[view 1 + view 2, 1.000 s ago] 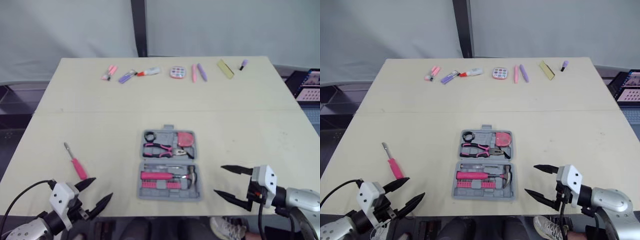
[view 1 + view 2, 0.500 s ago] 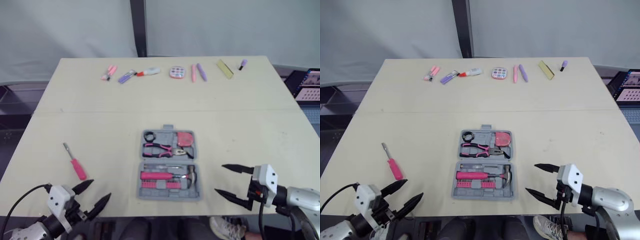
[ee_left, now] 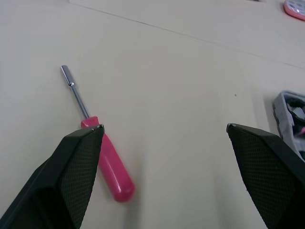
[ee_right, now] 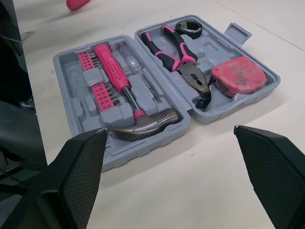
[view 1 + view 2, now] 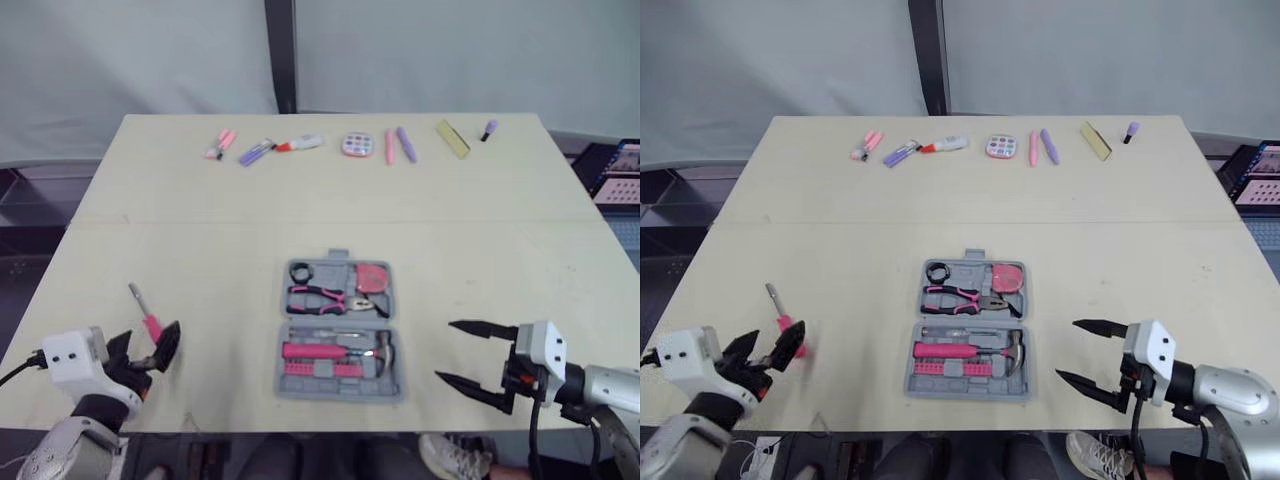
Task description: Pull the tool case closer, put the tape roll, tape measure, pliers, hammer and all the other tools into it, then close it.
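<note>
Pink-handled screwdriver with a thin steel shaft [image 3: 108,157] is noted lying flat on the pale wooden table [image 5: 480,240], well to the left of the open grey moulded-plastic tool case [image 4: 66,95] and apart from it. The case is seen loaded: black tape roll [image 5: 300,271], pink-gripped pliers [image 5: 325,298], pink tape measure [image 5: 372,277] and pink-handled hammer [image 5: 335,351] are seated in their recesses. The left gripper [image 3: 164,128] is held well above the table with its fingers spread wide, one finger over the screwdriver's handle. The right gripper [image 5: 445,350] is held to the right of the case, fingers also apart and nothing between them. The screwdriver is judged light and rigid. Its round, glossy handle is likely to roll or slide when nudged. A hold across the thick middle of the handle is advised, with the fingers brought down on both sides together. The slim shaft is best avoided, since little surface is offered there and the tool may pivot. The loaded case is judged stiff and heavier, so its lid half is probably best pushed at the outer rim.
</note>
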Robot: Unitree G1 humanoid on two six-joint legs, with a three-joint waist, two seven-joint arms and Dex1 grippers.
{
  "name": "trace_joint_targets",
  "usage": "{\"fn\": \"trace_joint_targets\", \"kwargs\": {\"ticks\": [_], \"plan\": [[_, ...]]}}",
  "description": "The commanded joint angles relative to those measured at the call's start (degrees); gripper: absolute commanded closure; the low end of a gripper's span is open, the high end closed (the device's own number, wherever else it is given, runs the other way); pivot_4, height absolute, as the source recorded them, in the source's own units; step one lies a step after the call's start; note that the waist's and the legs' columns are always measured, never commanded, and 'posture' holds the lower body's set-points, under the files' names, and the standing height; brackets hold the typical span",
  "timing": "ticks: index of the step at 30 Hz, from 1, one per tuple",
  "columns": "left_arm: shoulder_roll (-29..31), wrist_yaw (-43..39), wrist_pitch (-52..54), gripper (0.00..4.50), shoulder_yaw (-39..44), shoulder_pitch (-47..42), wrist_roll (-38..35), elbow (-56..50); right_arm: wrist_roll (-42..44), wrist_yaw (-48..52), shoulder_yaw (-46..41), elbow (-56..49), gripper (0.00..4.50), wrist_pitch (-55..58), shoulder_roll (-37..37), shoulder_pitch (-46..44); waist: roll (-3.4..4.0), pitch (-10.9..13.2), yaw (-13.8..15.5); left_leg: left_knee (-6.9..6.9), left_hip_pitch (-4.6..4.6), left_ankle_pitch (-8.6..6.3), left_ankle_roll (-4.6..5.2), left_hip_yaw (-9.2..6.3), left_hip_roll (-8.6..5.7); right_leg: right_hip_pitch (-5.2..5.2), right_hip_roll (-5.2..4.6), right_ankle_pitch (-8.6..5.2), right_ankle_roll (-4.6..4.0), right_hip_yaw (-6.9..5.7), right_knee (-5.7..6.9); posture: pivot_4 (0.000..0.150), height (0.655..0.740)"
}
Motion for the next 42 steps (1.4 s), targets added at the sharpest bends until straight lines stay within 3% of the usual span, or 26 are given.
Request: {"fn": "trace_joint_targets", "kwargs": {"ticks": [1, 8, 12, 28, 42], "plan": [[0.49, 4.58, 2.88, 0.08, 0.79, -1.34, -1.98, -2.67, 1.23, 0.50, -0.98, -1.48, 0.00, -0.18, -0.22, 0.07, 0.00, 0.00, -0.02, -0.01, 0.00, 0.00, 0.00, 0.00, 0.00, -0.01, 0.00, 0.00, 0.00, 0.00, 0.00, 0.150, 0.7400], [-0.94, 20.21, 11.88, 0.08, -0.23, -13.21, 0.92, 1.47, 1.32, 1.00, -1.31, -1.00, 0.00, -0.07, -0.83, -0.84, 0.01, -0.01, 0.05, 0.05, 0.00, 0.02, -0.03, 0.00, 0.00, -0.01, 0.02, 0.00, 0.00, 0.00, 0.05, 0.150, 0.7400], [-1.95, 23.86, 14.67, 0.08, -0.53, -17.99, 3.94, 4.80, 1.32, 0.99, -1.45, -1.39, 0.00, 0.17, -0.94, -0.92, 0.00, -0.02, 0.01, 0.01, 0.01, 0.02, -0.03, 0.00, -0.03, -0.05, 0.02, 0.00, 0.00, 0.00, 0.11, 0.150, 0.7400], [-5.33, 20.67, 14.74, 0.08, -3.99, -25.06, 14.91, 19.91, 1.14, -0.19, -3.48, -3.23, 0.00, 0.87, -1.24, 0.46, -0.04, -0.03, 0.29, 0.07, 0.00, 0.02, -0.04, 0.03, -0.06, -0.12, -0.02, 0.01, 0.01, 0.00, 0.22, 0.150, 0.7400], [-7.71, 19.41, 17.68, 0.08, -2.73, -30.52, 19.52, 22.12, 1.01, -1.24, -4.20, -4.36, 0.00, 1.11, -0.84, 2.06, -0.05, -0.03, 0.11, 0.06, 0.01, 0.02, -0.04, 0.07, -0.07, -0.24, -0.02, 0.01, 0.01, 0.00, 0.56, 0.150, 0.7400]]}}
